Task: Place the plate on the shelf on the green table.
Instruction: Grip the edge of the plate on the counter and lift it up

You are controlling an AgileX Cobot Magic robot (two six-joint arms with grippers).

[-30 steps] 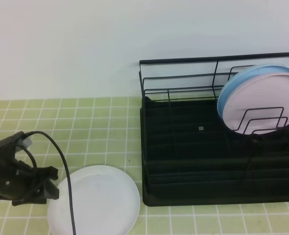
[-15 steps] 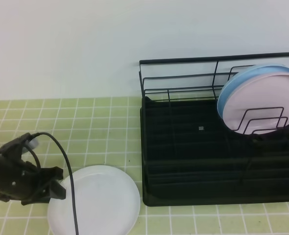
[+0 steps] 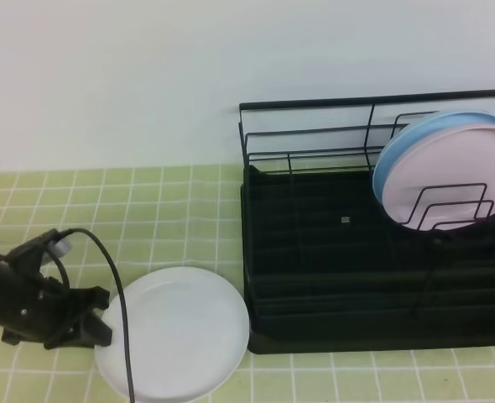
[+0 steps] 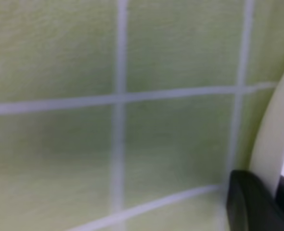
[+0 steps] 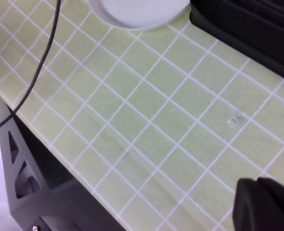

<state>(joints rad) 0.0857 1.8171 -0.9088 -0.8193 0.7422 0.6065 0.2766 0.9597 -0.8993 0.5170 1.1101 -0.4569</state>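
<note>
Plate (image 3: 180, 332) rim touches shelf (image 3: 373, 277); left gripper (image 3: 96, 323) clamps opposite edge.

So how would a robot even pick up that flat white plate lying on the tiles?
By its raised rim, from the left side. The white plate lies flat on the green table, so only the edge offers a pinch. The left gripper is shut on the left rim; the shelf crowds the right edge.

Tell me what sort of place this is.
Likely a mock kitchen counter: a green table of tiles, a black wire shelf holding pink and blue plates, and a white plate.
</note>
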